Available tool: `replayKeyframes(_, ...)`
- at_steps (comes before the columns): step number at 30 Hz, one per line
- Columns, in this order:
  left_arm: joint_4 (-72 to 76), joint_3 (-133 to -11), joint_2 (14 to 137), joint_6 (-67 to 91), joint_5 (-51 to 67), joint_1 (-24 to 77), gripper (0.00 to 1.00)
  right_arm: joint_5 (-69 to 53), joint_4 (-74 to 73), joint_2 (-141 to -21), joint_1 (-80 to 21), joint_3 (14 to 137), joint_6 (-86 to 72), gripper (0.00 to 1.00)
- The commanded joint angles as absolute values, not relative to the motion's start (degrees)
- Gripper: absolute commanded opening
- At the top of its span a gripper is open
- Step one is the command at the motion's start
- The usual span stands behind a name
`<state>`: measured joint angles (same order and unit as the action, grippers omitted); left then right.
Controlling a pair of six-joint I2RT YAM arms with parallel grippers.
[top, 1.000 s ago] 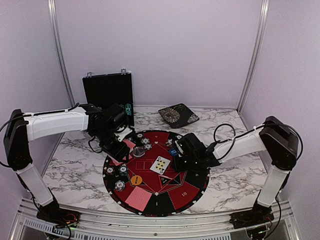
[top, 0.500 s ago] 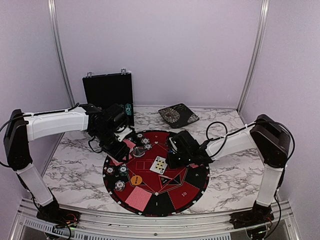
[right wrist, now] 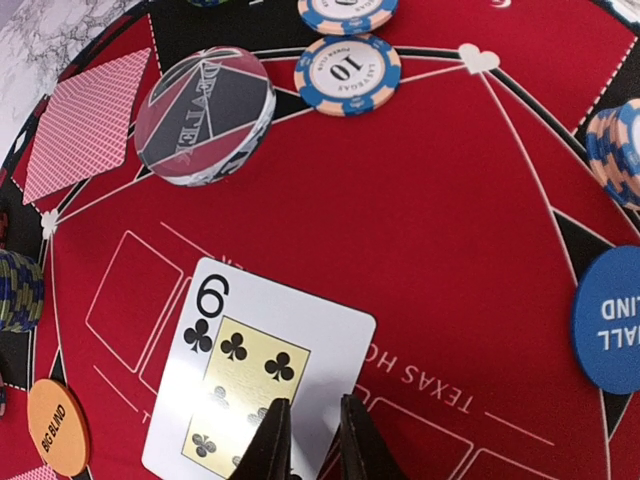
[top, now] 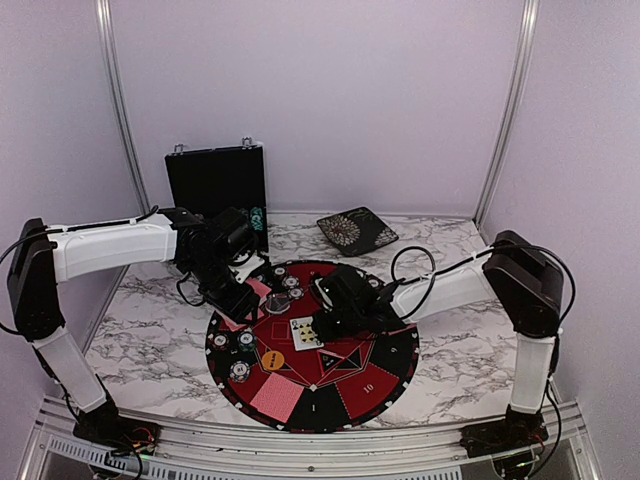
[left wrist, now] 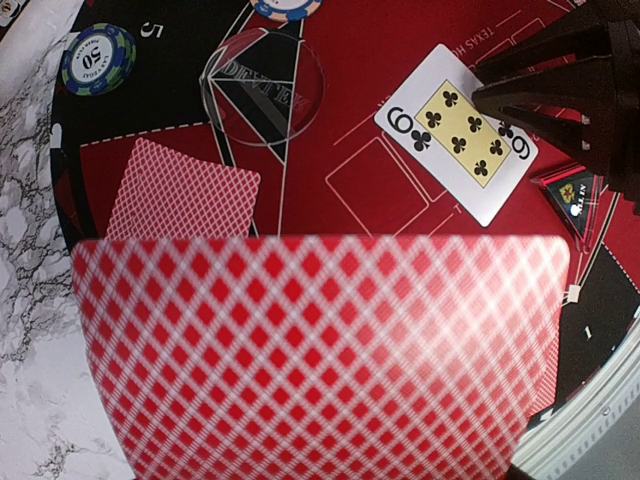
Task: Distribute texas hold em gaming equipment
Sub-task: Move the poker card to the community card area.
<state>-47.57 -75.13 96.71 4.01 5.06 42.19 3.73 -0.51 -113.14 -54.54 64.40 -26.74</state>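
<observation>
1. since a second ago the right pincer (right wrist: 305, 440) has been carried leftward over the round mat (right wrist: 450, 220), and the face-up clubs card (right wrist: 250, 380) has been shifted left with it.
2. the fingers of the right pincer are drawn almost together, only a thin slit being left; nothing is seen between them, and their tips are set on the near edge of the clubs card.
3. the clubs card is laid flat on the red centre of the mat, spread ahead and to the left of those tips.
4. farther ahead and left of the right pincer a clear button disc (right wrist: 205, 115) is seen, with a blue-and-orange chip (right wrist: 347, 73) just beside it on its right.
5. a blue button disc (right wrist: 610, 320) is found to the right of the pincer, an orange button disc (right wrist: 58, 428) well to its left.
6. the left pincer (top: 238, 300) is closed on a red-backed card (left wrist: 320, 350), by which its own fingers are hidden in the wrist view.
7. beyond that held card a second red-backed card (left wrist: 183, 188) is laid face down on the mat.
</observation>
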Motion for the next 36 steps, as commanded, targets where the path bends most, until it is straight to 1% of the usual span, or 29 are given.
replayKeyframes(1, -46.68, -74.90, 95.16, 3.78, 5.39, 41.84, 0.35, 4.87, -4.81, -111.88, -54.30, 62.76, -29.54, 0.17)
replayKeyframes(6, -46.67, -74.88, 95.50, 3.64, 5.47, 41.82, 0.35, 4.40, -5.06, -108.68, -53.26, 60.58, -30.29, 0.18)
replayKeyframes(9, -46.67, -75.14, 95.79, 3.60, 5.61, 41.84, 0.35, 1.43, -5.14, -108.91, -53.95, 60.72, -30.44, 0.20)
replayKeyframes(12, -46.67, -75.32, 95.95, 3.49, 5.62, 41.84, 0.35, 0.63, -5.09, -109.89, -55.21, 61.27, -31.02, 0.20)
replayKeyframes(16, -46.67, -75.26, 95.96, 3.51, 5.71, 41.84, 0.35, -3.36, -4.01, -111.72, -55.97, 62.16, -32.23, 0.21)
replayKeyframes(22, -46.58, -74.93, 95.46, 3.52, 5.71, 41.80, 0.35, -6.17, -2.09, -114.08, -56.34, 64.06, -33.84, 0.19)
replayKeyframes(36, -46.27, -74.44, 95.17, 3.43, 5.74, 41.75, 0.35, -8.78, -1.91, -119.78, -56.59, 70.06, -33.41, 0.17)
